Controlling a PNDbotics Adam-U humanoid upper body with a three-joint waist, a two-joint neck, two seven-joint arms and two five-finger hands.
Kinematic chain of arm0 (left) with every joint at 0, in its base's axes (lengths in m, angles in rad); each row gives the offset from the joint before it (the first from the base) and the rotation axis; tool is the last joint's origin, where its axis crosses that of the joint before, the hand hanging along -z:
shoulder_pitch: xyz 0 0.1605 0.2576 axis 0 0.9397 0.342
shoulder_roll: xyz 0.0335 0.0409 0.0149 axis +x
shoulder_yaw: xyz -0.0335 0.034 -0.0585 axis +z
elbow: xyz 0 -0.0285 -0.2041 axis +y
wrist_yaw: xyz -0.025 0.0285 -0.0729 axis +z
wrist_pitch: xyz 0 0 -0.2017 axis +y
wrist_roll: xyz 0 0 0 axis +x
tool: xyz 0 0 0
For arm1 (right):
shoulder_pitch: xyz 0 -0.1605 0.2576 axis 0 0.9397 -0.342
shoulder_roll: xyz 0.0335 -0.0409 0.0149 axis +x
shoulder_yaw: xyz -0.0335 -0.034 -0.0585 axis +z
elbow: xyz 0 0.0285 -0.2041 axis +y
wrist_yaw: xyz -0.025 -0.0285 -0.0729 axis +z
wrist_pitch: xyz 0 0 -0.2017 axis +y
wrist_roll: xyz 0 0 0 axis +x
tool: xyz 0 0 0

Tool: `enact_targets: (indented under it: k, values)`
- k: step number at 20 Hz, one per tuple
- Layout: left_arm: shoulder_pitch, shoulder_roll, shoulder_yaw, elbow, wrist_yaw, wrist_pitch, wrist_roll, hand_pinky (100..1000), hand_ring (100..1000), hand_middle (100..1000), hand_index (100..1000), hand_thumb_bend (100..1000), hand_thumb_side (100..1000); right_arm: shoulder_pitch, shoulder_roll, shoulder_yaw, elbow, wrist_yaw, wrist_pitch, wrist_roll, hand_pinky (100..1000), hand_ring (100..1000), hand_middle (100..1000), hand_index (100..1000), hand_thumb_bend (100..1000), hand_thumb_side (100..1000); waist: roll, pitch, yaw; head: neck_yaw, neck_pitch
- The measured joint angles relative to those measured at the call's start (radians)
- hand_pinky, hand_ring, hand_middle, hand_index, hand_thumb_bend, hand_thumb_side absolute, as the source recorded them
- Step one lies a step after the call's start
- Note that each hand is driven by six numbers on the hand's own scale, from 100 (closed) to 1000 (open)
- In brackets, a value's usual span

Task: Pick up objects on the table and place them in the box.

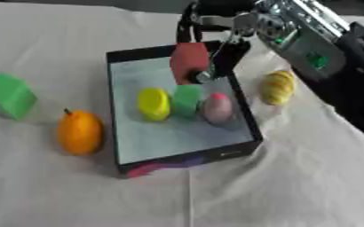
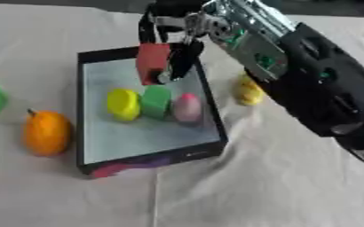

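- The right hand (image 1: pixel 216 55) has its fingers curled round a red block (image 1: pixel 188 61), above the far edge of the box (image 1: pixel 187 158).
- The box holds a yellow piece (image 1: pixel 153 103), a green block (image 1: pixel 188 100) and a pink egg shape (image 1: pixel 218 107).
- An orange fruit (image 1: pixel 80 131) lies beside the box's left wall, with a green cube (image 1: pixel 9 95) near the table's left edge.
- A yellow striped object (image 1: pixel 278 87) lies beside the right wall.

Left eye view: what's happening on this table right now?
The robot's right hand holds a red block above the far end of the black box. Inside lie a yellow piece, a green block and a pink egg-shaped piece. Outside on the white cloth wait an orange fruit, a green cube and a yellow striped piece.
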Motion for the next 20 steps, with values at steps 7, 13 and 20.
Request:
enact_targets:
  k: [7, 13, 20]
  values:
    - [-0.002, 0.0, -0.001, 0.0, 0.0, 0.003, -0.004, 720, 818, 648, 729, 100, 809, 0.012, 0.031, 0.021, 0.049, 0.032, -0.036, -0.005, 745, 689, 680, 739, 449, 319, 0.0, 0.0, 0.001, -0.003, 0.0]
    - [-0.004, 0.0, -0.004, 0.0, 0.0, 0.002, -0.007, 720, 819, 648, 729, 100, 808, 0.012, 0.045, 0.024, 0.081, 0.041, -0.058, 0.007, 764, 735, 730, 798, 451, 344, 0.0, 0.0, 0.004, -0.006, -0.001]
    - [-0.007, 0.0, -0.006, 0.0, 0.0, 0.001, -0.01, 720, 820, 648, 729, 100, 808, 0.005, 0.05, 0.026, 0.105, 0.063, -0.085, 0.042, 816, 842, 844, 900, 446, 391, 0.0, 0.0, 0.007, -0.01, -0.001]
